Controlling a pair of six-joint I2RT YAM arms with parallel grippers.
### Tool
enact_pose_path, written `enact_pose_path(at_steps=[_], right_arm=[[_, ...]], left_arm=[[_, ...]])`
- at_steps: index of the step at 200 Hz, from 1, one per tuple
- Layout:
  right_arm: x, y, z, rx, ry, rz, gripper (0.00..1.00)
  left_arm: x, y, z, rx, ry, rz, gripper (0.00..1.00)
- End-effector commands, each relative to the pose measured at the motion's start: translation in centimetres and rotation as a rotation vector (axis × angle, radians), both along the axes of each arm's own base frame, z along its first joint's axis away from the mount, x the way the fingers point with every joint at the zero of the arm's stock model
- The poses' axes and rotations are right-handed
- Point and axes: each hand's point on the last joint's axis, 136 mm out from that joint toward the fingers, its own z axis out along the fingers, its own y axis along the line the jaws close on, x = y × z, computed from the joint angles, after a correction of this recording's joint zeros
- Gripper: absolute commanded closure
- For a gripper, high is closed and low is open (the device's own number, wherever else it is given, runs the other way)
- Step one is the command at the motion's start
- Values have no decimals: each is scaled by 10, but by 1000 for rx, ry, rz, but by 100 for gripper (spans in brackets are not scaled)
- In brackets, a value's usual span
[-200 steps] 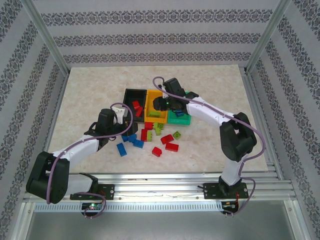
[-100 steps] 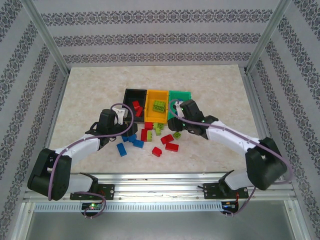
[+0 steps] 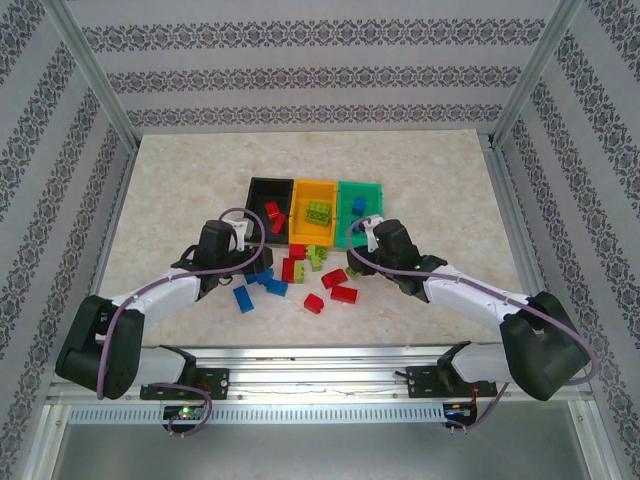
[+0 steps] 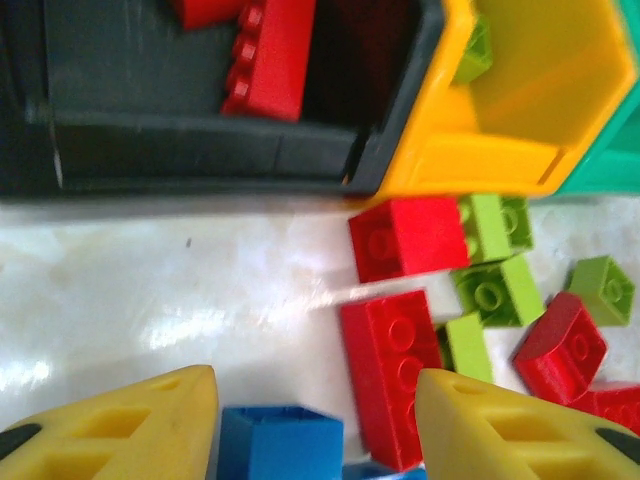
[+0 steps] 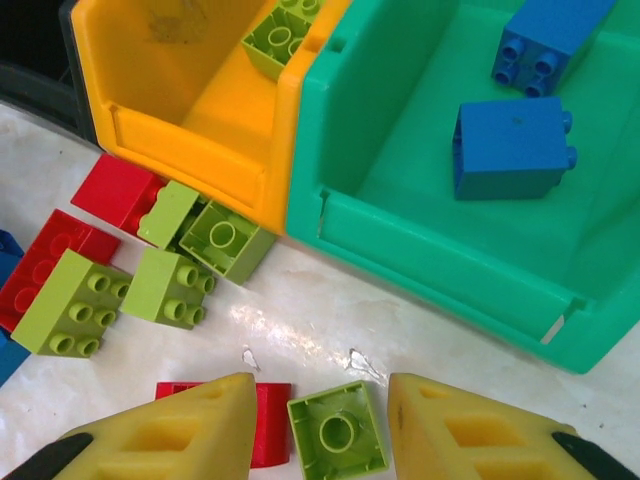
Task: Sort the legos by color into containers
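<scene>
The black bin (image 3: pixel 262 190), orange-yellow bin (image 3: pixel 312 190) and green bin (image 3: pixel 362 190) stand in a row. Red bricks (image 4: pixel 270 55) lie in the black one, two lime bricks (image 5: pixel 285 35) in the orange-yellow one, two blue bricks (image 5: pixel 512 148) in the green one. Loose legos (image 3: pixel 300 270) are scattered in front of the bins. My left gripper (image 4: pixel 315 420) is open low over the pile, a blue brick (image 4: pixel 280 440) between its fingers and a long red brick (image 4: pixel 390 375) beside it. My right gripper (image 5: pixel 322 420) is open around an upside-down lime brick (image 5: pixel 337 430).
A red brick (image 5: pixel 265 425) lies just left of the lime one, under my right gripper's left finger. More lime bricks (image 5: pixel 170 285) crowd against the orange-yellow bin's front wall (image 5: pixel 190 150). Metal frame posts and patterned walls ring the beige tabletop (image 3: pixel 170 200).
My right arm has pulled back from above the orange-yellow bin and come down at the near right of the pile, open over a lime brick. The left gripper barely shifted.
</scene>
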Motion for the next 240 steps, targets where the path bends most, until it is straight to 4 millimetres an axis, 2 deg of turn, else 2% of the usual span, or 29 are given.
enact_pose_path(at_steps=[1, 30, 56, 82, 184, 240], right_arm=[[7, 4, 6, 38, -22, -5, 60], [7, 7, 2, 45, -11, -1, 60], [6, 11, 6, 62, -10, 9, 59], [5, 9, 6, 58, -11, 5, 59], [3, 11, 8, 69, -12, 10, 58], [3, 10, 9, 75, -18, 8, 58]], left_arm=[[-19, -1, -9, 63, 135, 1, 47], [-33, 4, -11, 181, 201, -11, 47], [-38, 9, -11, 263, 228, -18, 47], [-36, 12, -11, 344, 241, -27, 47], [-20, -13, -17, 534, 264, -125, 50], [-16, -5, -32, 616, 295, -114, 51]])
